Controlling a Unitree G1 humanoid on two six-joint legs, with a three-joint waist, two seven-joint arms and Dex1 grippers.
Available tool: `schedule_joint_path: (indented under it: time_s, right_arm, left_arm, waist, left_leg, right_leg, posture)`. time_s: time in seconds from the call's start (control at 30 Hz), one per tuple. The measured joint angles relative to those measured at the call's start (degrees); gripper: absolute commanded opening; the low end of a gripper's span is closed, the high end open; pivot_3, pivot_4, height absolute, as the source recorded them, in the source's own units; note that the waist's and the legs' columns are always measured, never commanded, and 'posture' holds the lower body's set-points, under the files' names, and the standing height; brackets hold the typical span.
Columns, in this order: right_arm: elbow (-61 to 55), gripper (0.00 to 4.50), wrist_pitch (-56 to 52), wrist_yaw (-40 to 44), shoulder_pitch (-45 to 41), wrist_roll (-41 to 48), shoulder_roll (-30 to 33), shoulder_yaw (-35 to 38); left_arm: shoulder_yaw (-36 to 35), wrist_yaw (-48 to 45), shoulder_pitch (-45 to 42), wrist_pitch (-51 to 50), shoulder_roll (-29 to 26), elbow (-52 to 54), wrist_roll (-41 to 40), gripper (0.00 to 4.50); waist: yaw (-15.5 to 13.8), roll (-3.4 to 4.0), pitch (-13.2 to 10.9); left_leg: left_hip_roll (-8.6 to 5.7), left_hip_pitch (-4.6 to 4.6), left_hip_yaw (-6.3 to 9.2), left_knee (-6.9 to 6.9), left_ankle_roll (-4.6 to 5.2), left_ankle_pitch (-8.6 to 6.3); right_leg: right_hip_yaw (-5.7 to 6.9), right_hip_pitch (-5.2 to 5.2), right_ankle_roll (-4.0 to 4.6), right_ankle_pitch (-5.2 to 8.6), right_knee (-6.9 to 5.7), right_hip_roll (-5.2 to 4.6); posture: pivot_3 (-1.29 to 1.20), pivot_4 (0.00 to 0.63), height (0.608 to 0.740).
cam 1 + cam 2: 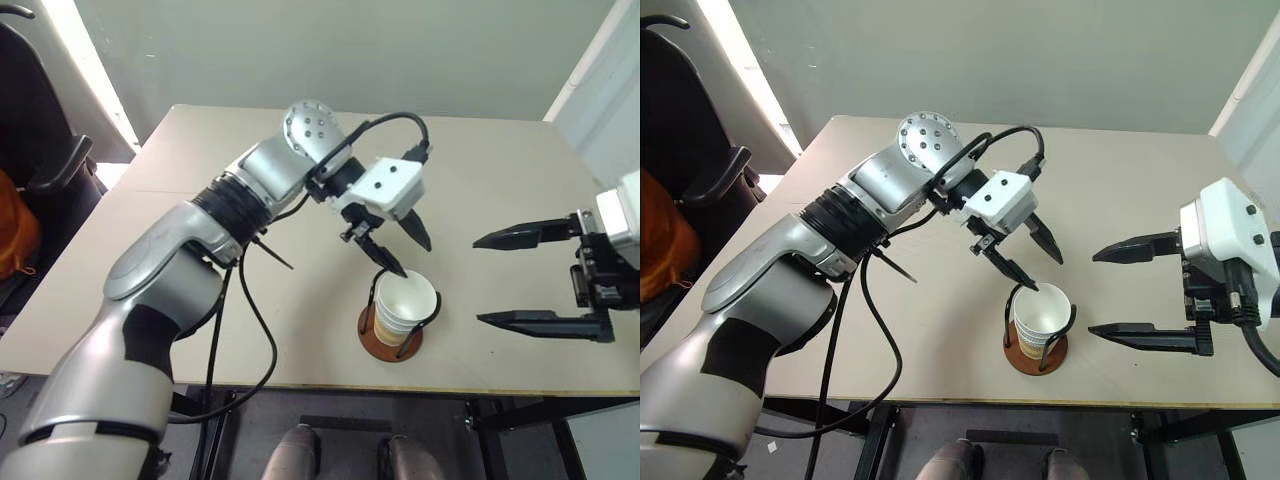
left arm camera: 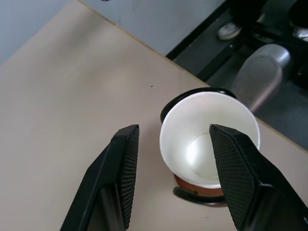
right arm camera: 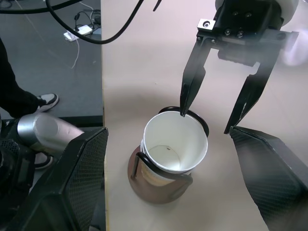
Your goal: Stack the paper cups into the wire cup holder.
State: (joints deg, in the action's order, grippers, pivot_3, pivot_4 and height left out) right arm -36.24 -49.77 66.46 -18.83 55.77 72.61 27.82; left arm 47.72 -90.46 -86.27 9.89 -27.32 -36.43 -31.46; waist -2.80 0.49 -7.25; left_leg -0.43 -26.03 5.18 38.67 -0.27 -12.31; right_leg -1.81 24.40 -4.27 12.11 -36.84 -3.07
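Observation:
A nested stack of paper cups, white inside with tan lower walls, stands in the wire cup holder, whose reddish-brown base sits near the table's front edge. Black wire loops rise on two sides of the stack. My left gripper hangs open just above the top cup's far rim, holding nothing. One fingertip is right at the rim; I cannot tell whether it touches. In the left wrist view the cup lies below the spread fingers. My right gripper stands open and empty to the right of the holder.
The beige table ends close in front of the holder. A dark chair stands off the table's left side. Black cables hang from my left arm over the front edge.

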Motion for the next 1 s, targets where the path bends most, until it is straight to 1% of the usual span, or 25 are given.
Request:
schedule_joint_path:
  time_s: [0.07, 0.13, 0.23, 0.3, 0.43, 0.53, 0.63, 0.77, 0.87, 0.9, 1.0]
  right_arm:
    - [0.32, 4.21, 0.95, 0.16, 0.01, -1.28, 0.25, -1.41]
    - [1.06, 4.21, 2.36, 0.57, 0.44, -3.65, 0.79, -3.64]
    - [4.82, 4.21, 4.98, 0.74, 0.9, -8.38, 0.93, -7.74]
    - [8.26, 4.21, 6.17, 0.4, 0.25, -10.49, 0.6, -9.69]
    - [11.89, 4.21, 8.05, -0.19, -2.78, -12.63, -1.87, -13.59]
    - [13.61, 4.21, 8.51, 0.39, -3.09, -13.56, -2.23, -15.06]
    - [15.88, 4.21, 9.41, 1.57, -3.55, -14.95, -2.39, -15.86]
    - [19.09, 4.21, 10.2, 1.83, -6.28, -16.73, -4.15, -18.09]
    - [20.34, 4.21, 10.47, 2.04, -8.18, -17.54, -5.48, -20.42]
    - [20.62, 4.21, 10.59, 2.34, -9.19, -17.88, -6.11, -21.3]
    - [22.11, 4.21, 11.23, 3.16, -10.75, -19.11, -6.87, -22.84]
  left_arm:
    - [-2.29, -0.01, 0.02, -0.22, -0.28, -1.26, 0.89, 2.56]
    - [-5.12, -0.02, 0.51, -1.3, -1.8, -1.43, 1.43, 2.56]
    - [-11.38, -0.05, 5.11, -5.64, -8.24, 0.83, 1.41, 2.56]
    - [-15.04, -0.08, 9.74, -9.35, -12.85, 3.13, 1.37, 2.56]
    - [-23.89, 0.36, 22.78, -19.29, -23.19, 12.96, 0.06, 2.56]
    - [-29.92, 2.78, 30.66, -25.11, -27.63, 18.31, -0.29, 2.56]
    - [-36.31, 7.1, 38.51, -29.73, -30.04, 22.94, -0.7, 2.56]
    - [-43.14, 10.96, 47.51, -33.89, -32.22, 30.91, -1.27, 2.56]
    - [-46.29, 12.23, 51.07, -36.18, -33.09, 35.65, -2.13, 2.56]
    - [-47.58, 12.56, 52.27, -36.85, -33.58, 36.84, -2.21, 2.56]
    - [-50.84, 13.53, 53.95, -38.29, -34.86, 38.34, -2.22, 2.56]
  waist:
    - [0.0, 0.0, 0.0]
    - [0.02, 0.01, 0.01]
    - [0.72, 0.12, 0.07]
    - [0.99, 0.16, 0.09]
    - [1.36, 0.16, 0.09]
    - [1.02, 0.16, 0.1]
    - [0.72, 0.15, 0.1]
    - [1.25, 0.13, 0.1]
    - [1.44, 0.13, 0.1]
    - [1.5, 0.13, 0.09]
    - [1.58, 0.13, 0.09]
  left_leg:
    - [0.01, 0.01, 0.0, 0.0, 0.01, 0.0]
    - [0.01, 0.02, 0.0, 0.0, 0.02, -0.01]
    - [0.03, 0.1, -0.06, 0.0, 0.05, -0.02]
    - [0.04, 0.09, -0.03, 0.0, 0.06, 0.0]
    - [0.04, 0.07, 0.02, -0.01, 0.05, 0.05]
    - [0.02, 0.06, 0.12, 0.02, 0.06, 0.07]
    - [0.01, 0.09, 0.16, 0.08, 0.05, 0.07]
    - [0.06, 0.25, 0.13, 0.05, 0.01, 0.12]
    - [0.07, 0.4, 0.13, -0.29, 0.04, 0.1]
    - [0.07, 0.5, 0.13, -0.46, 0.08, 0.13]
    - [0.14, 0.65, 0.15, -0.73, 0.21, 0.2]
  right_leg:
    - [0.0, 0.0, -0.01, 0.0, -0.01, 0.0]
    - [0.0, 0.0, -0.01, 0.0, 0.0, 0.01]
    - [-0.03, 0.01, -0.03, 0.02, -0.02, 0.03]
    - [-0.02, 0.02, -0.03, 0.02, -0.03, 0.05]
    - [-0.03, 0.08, 0.0, 0.04, -0.01, 0.08]
    - [0.0, 0.04, 0.07, 0.08, 0.01, 0.07]
    - [0.03, -0.01, 0.19, 0.09, -0.03, 0.05]
    - [0.07, -0.04, 0.47, 0.05, -0.13, 0.06]
    - [0.1, -0.02, 0.79, 0.07, -0.16, 0.06]
    - [0.1, -0.02, 1.13, 0.14, -0.15, 0.06]
    - [0.15, -0.03, 1.43, 0.14, -0.21, 0.09]
  posture:
    - [0.0, 0.15, 0.74]
    - [0.0, 0.15, 0.74]
    - [0.0, 0.15, 0.74]
    - [0.0, 0.15, 0.74]
    - [0.0, 0.15, 0.74]
    - [0.0, 0.15, 0.74]
    - [0.0, 0.15, 0.74]
    - [0.0, 0.15, 0.74]
    - [0.0, 0.15, 0.74]
    - [0.0, 0.15, 0.74]
    - [0.0, 0.15, 0.74]
